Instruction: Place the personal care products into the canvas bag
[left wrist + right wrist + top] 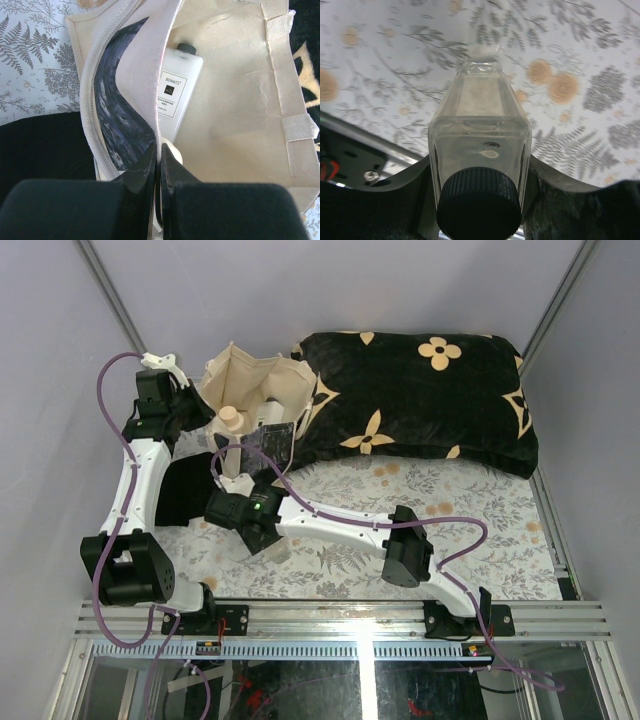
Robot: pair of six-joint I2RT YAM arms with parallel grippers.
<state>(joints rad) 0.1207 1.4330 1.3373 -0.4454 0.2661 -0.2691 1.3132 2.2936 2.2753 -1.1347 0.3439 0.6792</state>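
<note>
The cream canvas bag (pixel 262 380) lies at the back left with its mouth held open. My left gripper (pixel 160 150) is shut on the bag's white-trimmed rim (pixel 150 85), beside the dark printed panel (pixel 122 115). Inside the bag lies a white flat-sided bottle (pixel 177 85) with a dark cap, and a beige round shape (pixel 173 151) peeks out by my fingertips. A round beige bottle (pixel 231 420) shows at the bag's mouth. My right gripper (pixel 479 170) is shut on a small squarish bottle (pixel 480 110) with a dark cap (pixel 479 202), held over the floral cloth in front of the bag (pixel 268 540).
A black cushion with tan flowers (pixel 420 400) fills the back right, touching the bag. A flat black cloth (pixel 185 490) lies under the left arm. The floral tablecloth (pixel 450 510) covers the table, and a metal rail (pixel 350 620) runs along the near edge.
</note>
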